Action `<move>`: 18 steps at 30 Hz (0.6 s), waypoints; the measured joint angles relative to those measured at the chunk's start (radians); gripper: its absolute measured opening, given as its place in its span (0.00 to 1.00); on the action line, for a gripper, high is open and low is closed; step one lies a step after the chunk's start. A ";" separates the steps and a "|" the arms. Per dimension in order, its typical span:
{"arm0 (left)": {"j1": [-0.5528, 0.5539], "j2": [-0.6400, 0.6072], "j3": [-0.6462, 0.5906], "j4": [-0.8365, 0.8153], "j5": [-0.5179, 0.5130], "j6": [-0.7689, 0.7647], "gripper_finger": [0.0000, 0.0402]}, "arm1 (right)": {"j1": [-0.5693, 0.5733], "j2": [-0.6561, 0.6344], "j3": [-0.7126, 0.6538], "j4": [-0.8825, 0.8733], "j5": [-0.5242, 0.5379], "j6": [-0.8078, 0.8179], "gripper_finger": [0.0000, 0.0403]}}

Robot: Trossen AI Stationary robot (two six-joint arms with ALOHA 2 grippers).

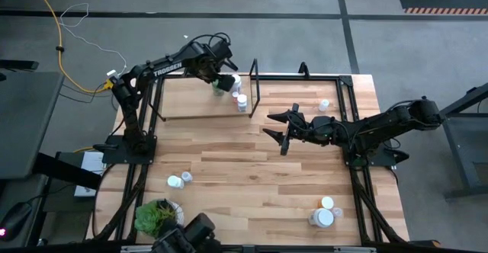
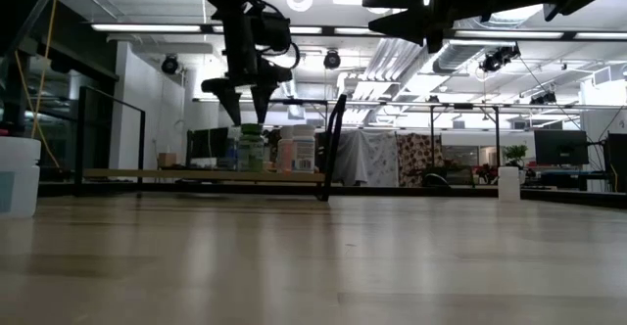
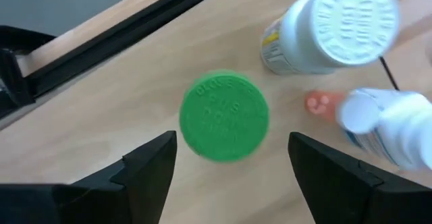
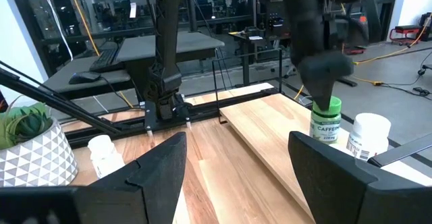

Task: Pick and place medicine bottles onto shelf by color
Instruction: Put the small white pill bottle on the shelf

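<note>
A green medicine bottle (image 1: 219,83) stands upright on the shelf (image 1: 191,104), a light plank framed by black rods at the table's far side. My left gripper (image 1: 223,76) hangs right over it, pointing down and open. In the left wrist view its fingers (image 3: 152,160) flank the green cap (image 3: 224,116) with a gap on each side. Two white bottles (image 1: 236,81) (image 1: 242,100) and a small orange one (image 3: 317,104) stand beside the green one. My right gripper (image 1: 278,129) hovers open above the table's middle, its fingers toward the shelf.
Loose white bottles stand on the table: one near the far right (image 1: 324,104), two at the near left (image 1: 179,180), two at the near right (image 1: 323,212). A potted plant (image 1: 156,215) sits at the near left corner. The shelf's black upright posts (image 1: 254,85) rise at its right end.
</note>
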 joint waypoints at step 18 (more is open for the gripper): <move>-0.228 -0.429 -0.162 0.229 -0.075 0.208 0.69 | 0.000 0.000 0.000 -0.008 0.000 0.002 0.63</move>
